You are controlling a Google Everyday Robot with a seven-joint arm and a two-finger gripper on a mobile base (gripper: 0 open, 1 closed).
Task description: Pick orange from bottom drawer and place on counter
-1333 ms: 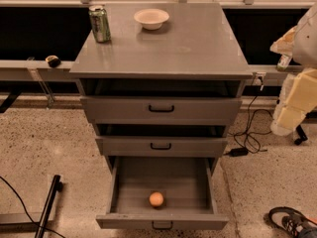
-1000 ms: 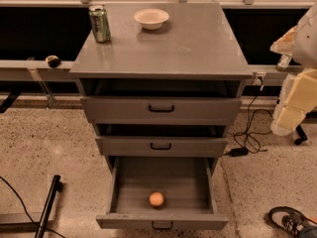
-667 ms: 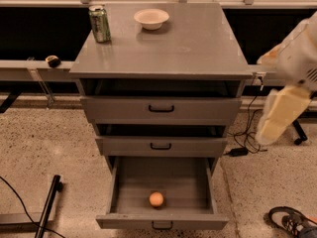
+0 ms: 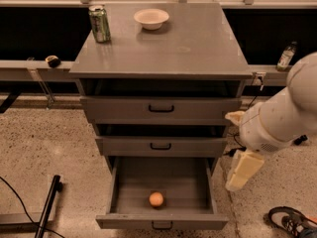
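The bottom drawer (image 4: 124,222) stands pulled fully open, its front panel and black handle nearest the camera. The orange (image 4: 156,199) lies on the drawer's floor, near the front wall and about midway between the side walls, with bare floor all round it. The gripper (image 4: 242,171) hangs outside the drawer, just beyond its right wall and above the orange's level, well apart from the fruit. It is open, since it shows as two separate pale fingers. The arm behind it is cut off at the right edge.

Above the bottom drawer, the two shallower drawers sit slightly out, shading their interiors. Higher still, the counter (image 4: 198,43) carries a green can (image 4: 99,24) and a pale bowl (image 4: 151,19) towards its back, leaving the front half bare.
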